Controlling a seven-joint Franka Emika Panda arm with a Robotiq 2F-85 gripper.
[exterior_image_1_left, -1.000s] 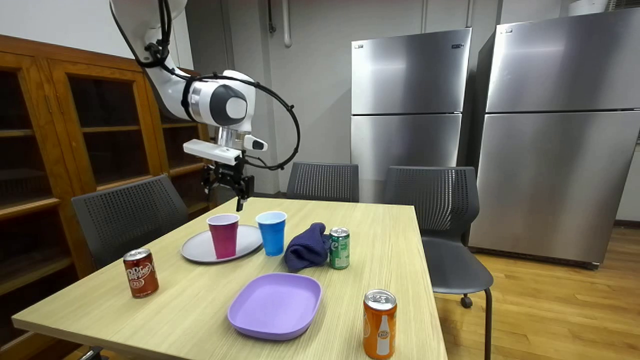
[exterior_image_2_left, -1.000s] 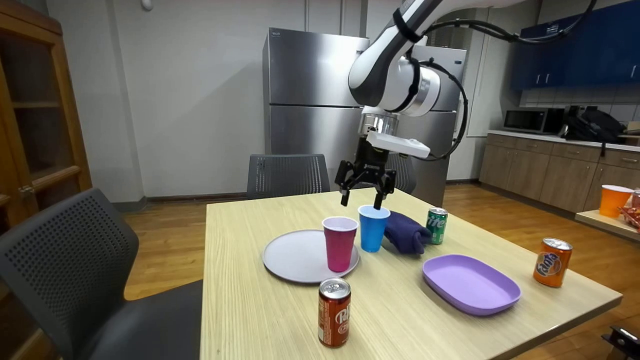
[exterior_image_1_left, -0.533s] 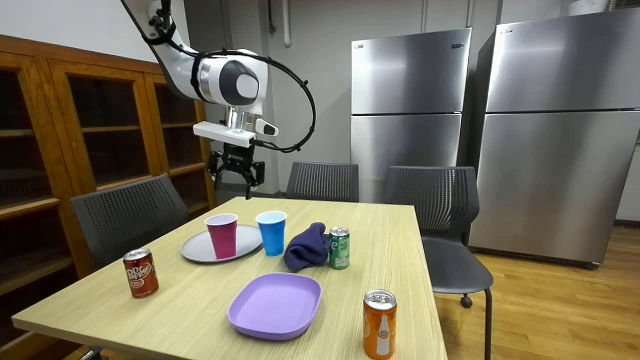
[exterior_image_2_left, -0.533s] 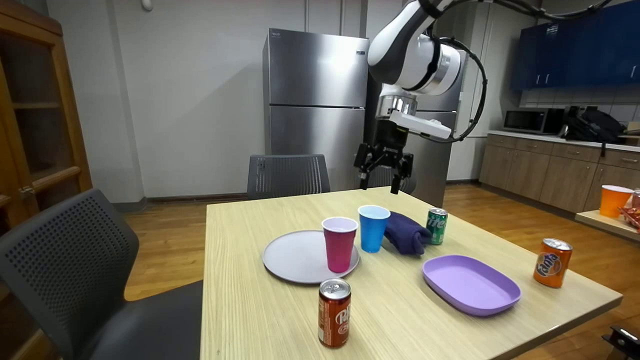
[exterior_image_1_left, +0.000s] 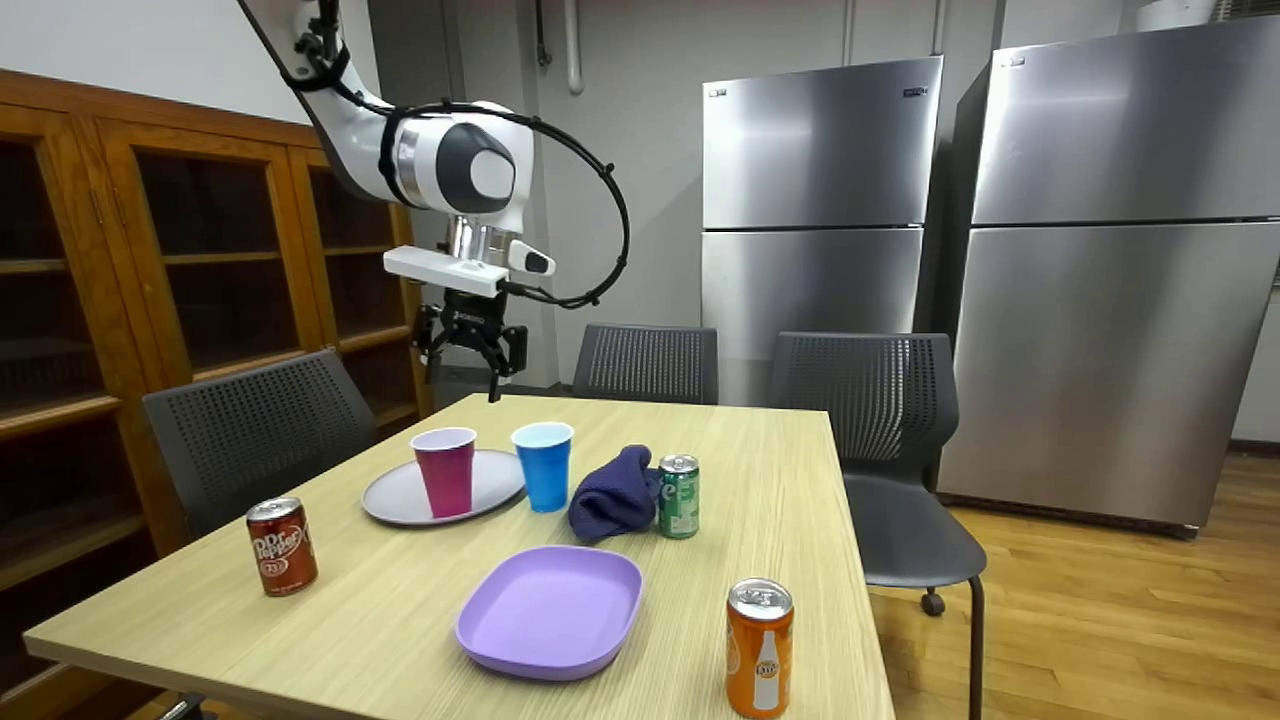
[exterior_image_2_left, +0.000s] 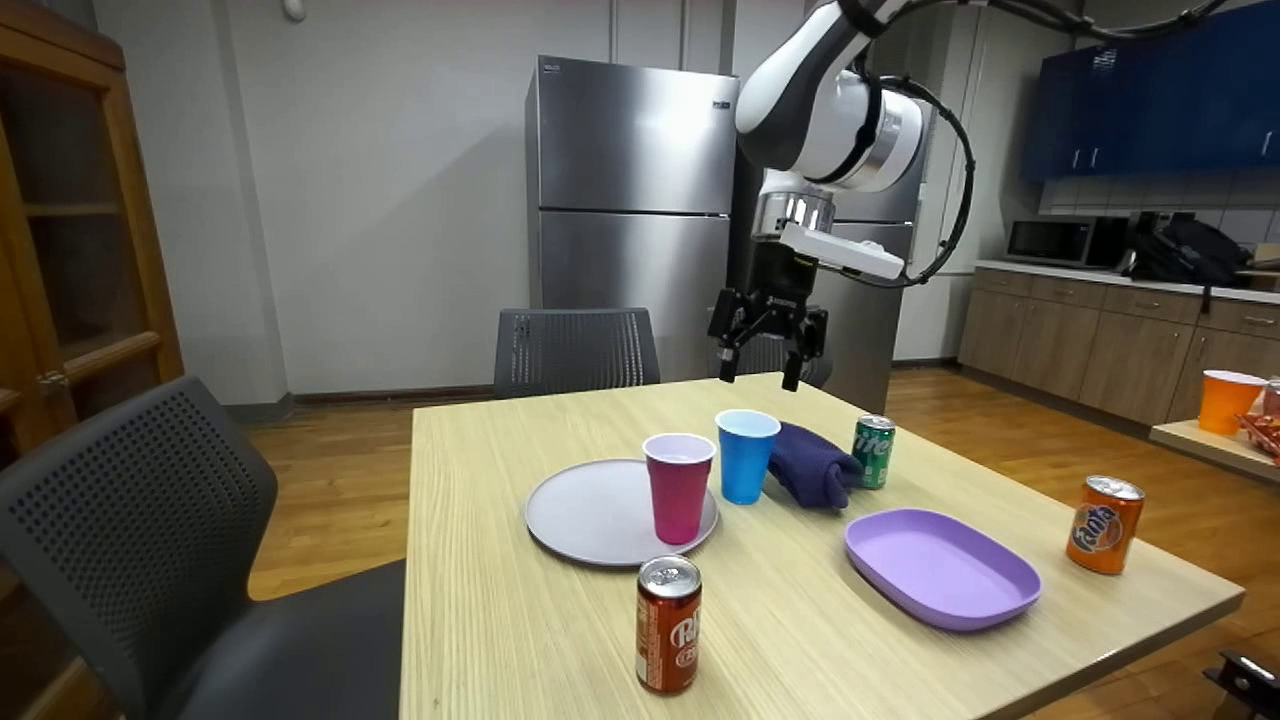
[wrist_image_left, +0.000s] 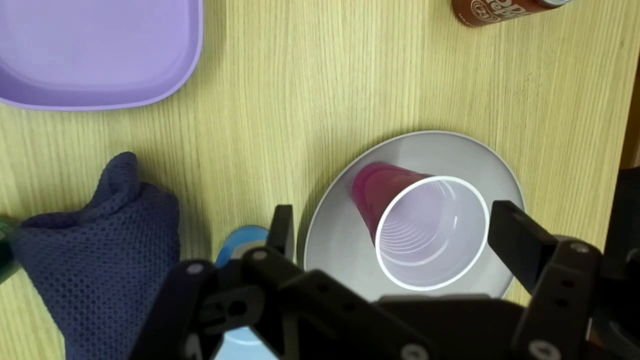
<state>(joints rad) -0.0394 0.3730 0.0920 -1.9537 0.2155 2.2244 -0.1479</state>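
Note:
My gripper (exterior_image_1_left: 462, 382) hangs open above the table, higher than the cups, holding nothing. In the wrist view a magenta cup (wrist_image_left: 377, 195) with a white rim shows between the spread fingers, but both exterior views put it below and apart from them. That cup (exterior_image_2_left: 680, 495) stands upright on a round grey plate (exterior_image_2_left: 580, 520). Beside the plate stands a blue cup (exterior_image_1_left: 545, 475), partly hidden behind a finger in the wrist view. A crumpled navy cloth (exterior_image_1_left: 615, 495) lies against or very near a green can (exterior_image_1_left: 679, 500). A purple plate (exterior_image_2_left: 940, 570) lies bare nearby.
A Dr Pepper can (exterior_image_2_left: 668, 630) stands near the grey plate, and an orange Fanta can (exterior_image_2_left: 1104, 525) sits past the purple plate. Dark chairs (exterior_image_1_left: 645, 362) surround the wooden table. A glass-door cabinet (exterior_image_1_left: 210, 250) and two steel refrigerators (exterior_image_1_left: 820, 150) stand behind.
Over the first half second my open gripper rose and shifted rightward in both exterior views, away from the cups. Since then it has hardly moved. The things on the table stayed put.

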